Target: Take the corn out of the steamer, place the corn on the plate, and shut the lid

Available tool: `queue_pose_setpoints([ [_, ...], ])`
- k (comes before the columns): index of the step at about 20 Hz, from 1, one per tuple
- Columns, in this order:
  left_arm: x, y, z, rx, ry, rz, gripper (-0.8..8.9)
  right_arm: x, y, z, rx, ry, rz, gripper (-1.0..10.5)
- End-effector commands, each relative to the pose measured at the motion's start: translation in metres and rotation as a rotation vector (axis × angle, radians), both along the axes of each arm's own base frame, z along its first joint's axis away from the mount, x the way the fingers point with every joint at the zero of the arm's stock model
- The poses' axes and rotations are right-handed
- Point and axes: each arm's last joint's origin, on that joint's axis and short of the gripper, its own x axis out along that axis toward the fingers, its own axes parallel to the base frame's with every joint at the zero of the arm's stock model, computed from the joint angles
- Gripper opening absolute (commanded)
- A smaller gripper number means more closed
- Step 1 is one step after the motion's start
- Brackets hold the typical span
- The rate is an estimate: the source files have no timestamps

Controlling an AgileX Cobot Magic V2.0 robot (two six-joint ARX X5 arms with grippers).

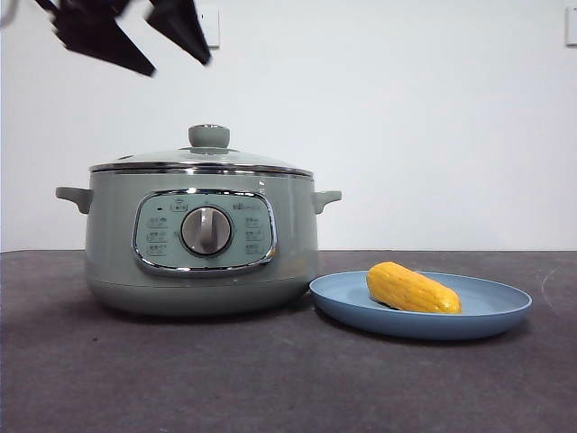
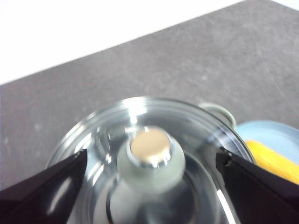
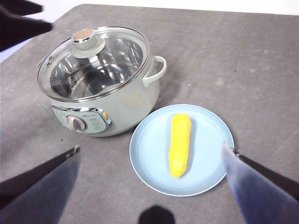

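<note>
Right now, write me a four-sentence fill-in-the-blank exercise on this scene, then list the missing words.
1. The corn lies on the light-blue ____.
2. The glass lid sits on the ____, closing it.
3. The left gripper, jaws open, hangs above the lid's ____.
4. The right gripper, jaws open and holding nothing, is high over the ____.

Missing words: plate; steamer; knob; table

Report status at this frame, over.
Left gripper open above pale-green lid knob; right gripper open, high. Yellow corn cob on light-blue plate. Nothing obstructing.
</note>
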Motion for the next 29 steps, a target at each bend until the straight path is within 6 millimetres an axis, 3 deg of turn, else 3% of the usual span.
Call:
queue_pose_setpoints([
  [1, -0.02, 0.007, 0.005, 0.02, 0.059, -0.008, 4.7, 0.0, 0.0, -0.002, 0.002, 0.01, 0.0, 5.0],
  [10, -0.091, 0.033, 0.015, 0.025, 0.302, -0.026, 4.67, -0.006, -0.001, -0.011, -0.031, 0.119, 0.051, 5.0],
  [16, -0.115, 0.038, 0.018, -0.035, 0.385, -0.144, 4.53, -0.009, 0.001, -0.014, 0.002, 0.173, 0.148, 5.0],
  [19, -0.117, 0.039, 0.018, -0.046, 0.397, -0.165, 2.83, -0.009, 0.001, -0.014, 0.001, 0.175, 0.147, 3.8],
  [23, -0.117, 0.039, 0.018, -0.044, 0.398, -0.163, 0.18, -0.01, 0.001, -0.015, -0.001, 0.181, 0.147, -0.3],
  [24, -0.117, 0.039, 0.018, -0.044, 0.398, -0.163, -0.17, -0.01, 0.001, -0.015, -0.001, 0.183, 0.146, -0.1],
  [29, -0.117, 0.039, 0.018, -0.044, 0.397, -0.163, -0.08, -0.01, 0.001, -0.015, -0.003, 0.181, 0.144, 0.0],
])
